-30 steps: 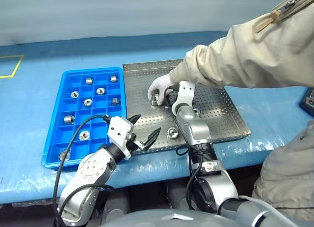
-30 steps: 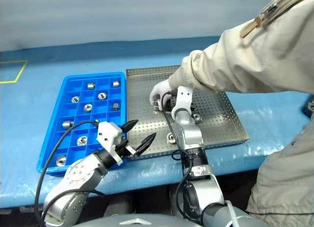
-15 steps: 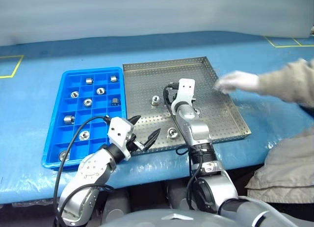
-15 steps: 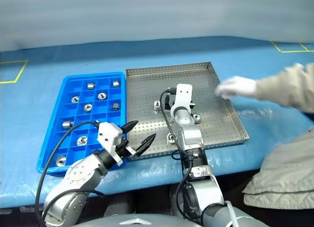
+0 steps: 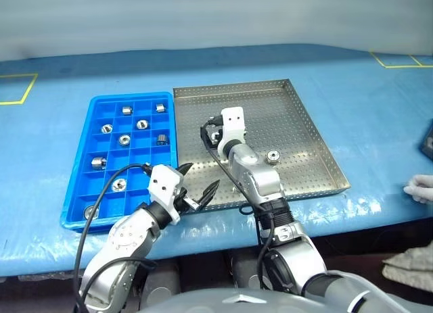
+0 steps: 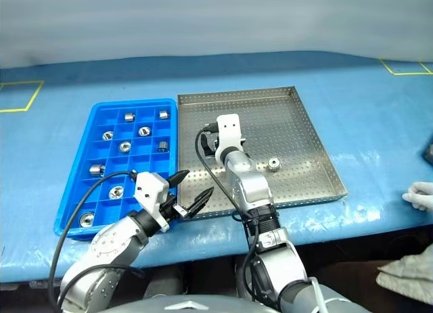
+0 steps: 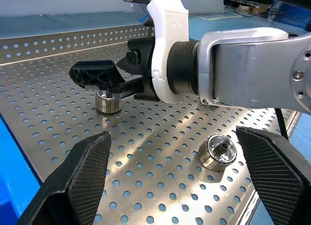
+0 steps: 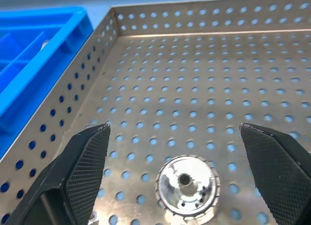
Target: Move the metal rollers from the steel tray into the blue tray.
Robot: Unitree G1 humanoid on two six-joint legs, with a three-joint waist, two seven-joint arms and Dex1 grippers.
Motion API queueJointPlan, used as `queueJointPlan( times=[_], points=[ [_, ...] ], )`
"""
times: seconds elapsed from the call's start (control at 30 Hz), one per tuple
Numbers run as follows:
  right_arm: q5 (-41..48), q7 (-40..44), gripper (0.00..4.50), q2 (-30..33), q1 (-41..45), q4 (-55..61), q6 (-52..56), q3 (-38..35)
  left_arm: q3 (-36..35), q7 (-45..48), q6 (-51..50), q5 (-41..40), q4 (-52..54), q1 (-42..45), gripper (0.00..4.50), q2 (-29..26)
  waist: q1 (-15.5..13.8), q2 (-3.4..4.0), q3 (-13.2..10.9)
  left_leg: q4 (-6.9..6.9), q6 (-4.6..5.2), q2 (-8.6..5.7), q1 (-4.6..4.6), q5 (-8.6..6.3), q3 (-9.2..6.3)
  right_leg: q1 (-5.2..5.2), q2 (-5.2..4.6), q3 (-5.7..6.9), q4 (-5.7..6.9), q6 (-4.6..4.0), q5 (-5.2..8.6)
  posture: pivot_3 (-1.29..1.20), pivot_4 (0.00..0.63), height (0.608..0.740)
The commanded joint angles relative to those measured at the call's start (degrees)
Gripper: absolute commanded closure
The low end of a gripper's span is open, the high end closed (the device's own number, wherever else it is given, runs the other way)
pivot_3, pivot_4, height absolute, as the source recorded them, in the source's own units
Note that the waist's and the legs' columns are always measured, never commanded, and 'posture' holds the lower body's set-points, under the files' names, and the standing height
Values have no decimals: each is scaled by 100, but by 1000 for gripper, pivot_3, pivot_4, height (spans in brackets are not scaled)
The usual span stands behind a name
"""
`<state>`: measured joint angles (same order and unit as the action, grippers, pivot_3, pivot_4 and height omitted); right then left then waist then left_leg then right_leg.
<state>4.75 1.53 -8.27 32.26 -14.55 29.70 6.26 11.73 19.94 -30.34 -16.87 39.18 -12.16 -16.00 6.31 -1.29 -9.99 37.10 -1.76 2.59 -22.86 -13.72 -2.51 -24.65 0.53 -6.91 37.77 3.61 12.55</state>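
Note:
The steel tray [image 5: 298,124] lies at centre with the blue tray [image 5: 132,97] to its left. My right gripper [image 5: 212,134] is open low over the steel tray's left part. One of the metal rollers [image 8: 187,185] stands upright between its fingers [image 8: 82,171], near the rim beside the blue tray. A second roller [image 5: 273,156] lies to the right of the right arm. A third roller [image 7: 217,152] sits near the tray's front rim. My left gripper [image 5: 197,184] is open at the steel tray's front left corner, holding nothing. Several rollers [image 5: 124,139] sit in the blue tray's compartments.
Both trays rest on a blue covered table [image 5: 61,76]. A person's gloved hand [image 5: 419,188] rests at the table's far right edge. A dark object [image 5: 429,138] sits at the right border.
The person's arm left the steel tray and drew back to the far right. My right gripper swung left to the roller by the blue tray side. The left gripper stayed put.

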Motion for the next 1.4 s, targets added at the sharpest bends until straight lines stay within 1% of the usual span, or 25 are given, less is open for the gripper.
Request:
queueJointPlan(
  times=[0.03,0.37,0.53,0.63,0.83,0.87,1.03,1.13,1.23,1.4],
  points=[
    [-27,65,0,-83,48,10,-4,76,1,-32,94,-22,340,-50,39,-23,-24,0,0,0,0,0,0,0,0,0,0,1,0,0,0,41,150,740],
    [-160,-408,0,-26,104,-534,-300,-279,19,-73,95,-1,376,-94,39,-101,-111,0,0,0,0,0,0,0,1,0,0,1,-1,-2,1,42,150,740],
    [-204,-421,0,-35,88,-713,-343,-290,19,-74,118,-7,362,-95,39,-98,-108,0,0,-1,0,0,1,0,0,0,1,1,-1,-2,1,41,150,740],
    [-227,-401,622,-42,75,-767,-396,-271,23,-77,125,-6,351,-100,0,-93,-107,0,0,1,0,0,2,0,0,1,0,1,-1,-2,1,42,150,740],
    [-257,-300,2622,-33,74,-787,-451,-218,24,-100,153,0,326,-126,0,-72,-108,0,0,-1,0,0,2,0,0,1,0,1,-1,-2,1,48,150,740],
    [-259,-290,2800,-34,77,-778,-450,-216,23,-105,159,2,326,-135,0,-71,-108,0,0,-1,0,0,1,0,0,1,0,1,-1,-2,1,49,150,740],
    [-277,-148,2793,-28,104,-657,-420,-136,15,-179,238,92,329,-207,0,-62,-109,0,0,-1,0,0,1,0,0,0,0,1,-1,-2,1,54,150,740],
    [-300,11,2793,-18,170,-472,-366,-4,19,-295,395,208,297,-289,0,-1,-100,2,-1,-1,0,0,1,0,0,-1,0,1,-1,-2,1,9,150,740],
    [-339,185,2793,-19,281,-211,-316,185,-104,-410,622,248,302,-438,0,89,-75,3,-2,-1,0,0,-2,0,4,-4,0,-1,-1,-2,2,-23,150,740],
    [-371,462,2793,-87,564,108,-293,490,-378,-457,854,341,350,-562,0,52,25,4,-2,-1,0,1,-5,0,3,-9,0,-1,0,-3,2,-52,150,740]
  ],
)
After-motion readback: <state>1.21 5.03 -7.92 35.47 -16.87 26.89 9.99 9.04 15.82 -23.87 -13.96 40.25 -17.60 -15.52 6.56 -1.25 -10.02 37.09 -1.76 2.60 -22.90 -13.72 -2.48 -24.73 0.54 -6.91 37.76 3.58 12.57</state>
